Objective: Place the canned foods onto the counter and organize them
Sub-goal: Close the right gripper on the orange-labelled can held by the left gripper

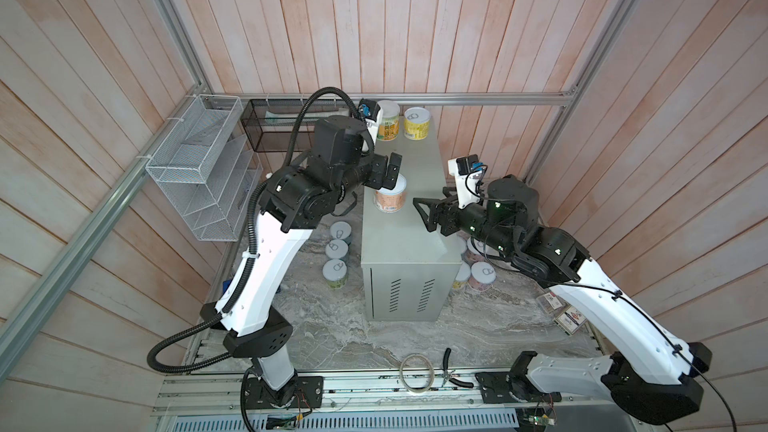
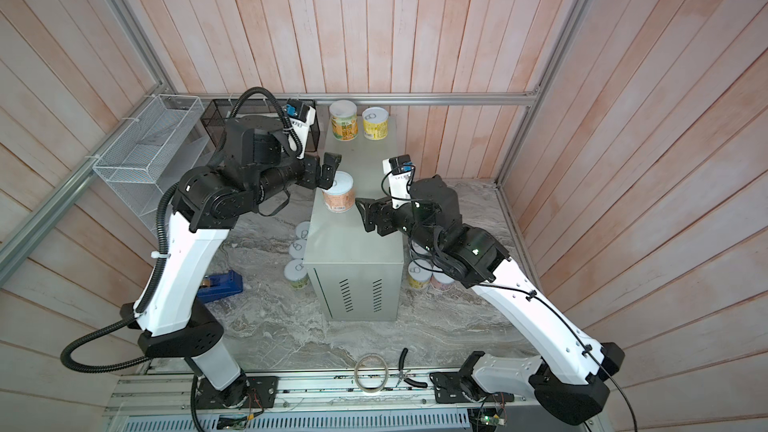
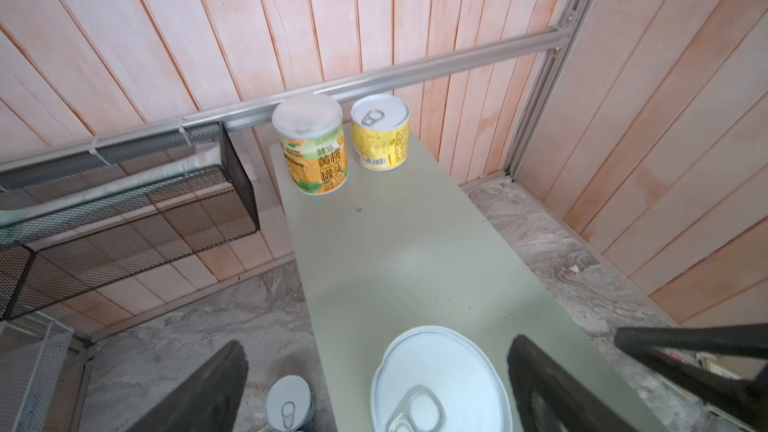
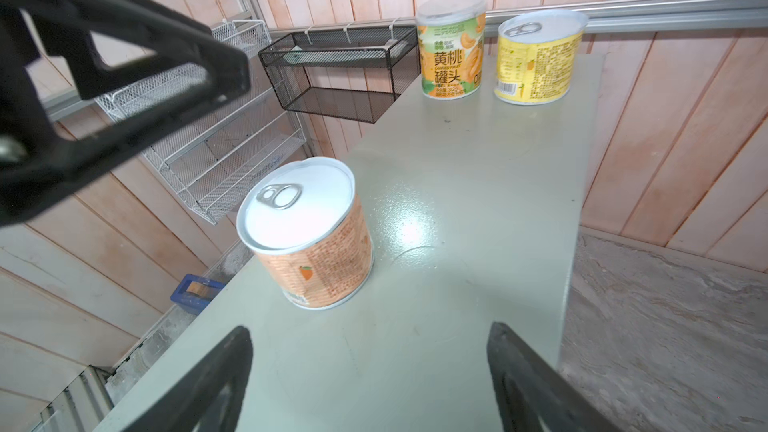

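Left jaws: released, spread wide and above the orange-label can (image 3: 440,380), no grip on it.
Right jaws: spread apart, empty, over the grey cabinet table (image 1: 403,243) near that can.
On this table I count three upright cans: the orange one mid-top, and a green-label can (image 1: 387,120) and a yellow can (image 1: 415,123) side by side at the far end.
Marble table (image 1: 332,326): three cans (image 1: 335,274) left of the cabinet, and more cans (image 1: 482,276) on its right.
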`<state>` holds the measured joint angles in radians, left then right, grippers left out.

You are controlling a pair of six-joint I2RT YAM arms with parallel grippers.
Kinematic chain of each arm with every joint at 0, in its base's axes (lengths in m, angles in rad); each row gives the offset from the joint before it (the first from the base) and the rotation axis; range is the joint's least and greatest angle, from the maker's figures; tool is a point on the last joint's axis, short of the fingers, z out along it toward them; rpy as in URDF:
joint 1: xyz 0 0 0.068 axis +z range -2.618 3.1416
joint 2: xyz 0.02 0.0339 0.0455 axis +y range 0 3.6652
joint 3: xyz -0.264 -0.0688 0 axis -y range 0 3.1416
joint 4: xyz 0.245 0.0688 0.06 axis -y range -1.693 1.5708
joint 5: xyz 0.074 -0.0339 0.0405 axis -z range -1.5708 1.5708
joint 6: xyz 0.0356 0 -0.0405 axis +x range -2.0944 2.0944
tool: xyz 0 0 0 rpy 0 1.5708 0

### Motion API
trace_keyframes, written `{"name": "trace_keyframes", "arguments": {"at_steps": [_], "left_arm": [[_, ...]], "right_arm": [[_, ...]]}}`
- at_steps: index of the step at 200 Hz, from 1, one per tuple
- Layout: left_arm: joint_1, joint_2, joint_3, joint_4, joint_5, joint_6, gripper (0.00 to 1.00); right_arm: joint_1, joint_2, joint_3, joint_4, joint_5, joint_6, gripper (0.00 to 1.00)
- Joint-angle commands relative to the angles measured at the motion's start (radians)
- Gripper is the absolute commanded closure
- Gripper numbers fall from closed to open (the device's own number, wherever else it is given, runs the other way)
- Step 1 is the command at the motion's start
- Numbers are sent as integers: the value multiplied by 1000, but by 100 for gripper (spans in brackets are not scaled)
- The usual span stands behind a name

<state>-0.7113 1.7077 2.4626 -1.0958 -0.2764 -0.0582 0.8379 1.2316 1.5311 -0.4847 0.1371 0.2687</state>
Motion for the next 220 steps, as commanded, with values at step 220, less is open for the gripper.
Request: {"name": "trace_keyframes", "arguments": {"at_steps": [220], "left_arm": [[257,-376,-791,433,246,-107,1]], "right_arm": [[44,357,184,163,258,-106,15]]}}
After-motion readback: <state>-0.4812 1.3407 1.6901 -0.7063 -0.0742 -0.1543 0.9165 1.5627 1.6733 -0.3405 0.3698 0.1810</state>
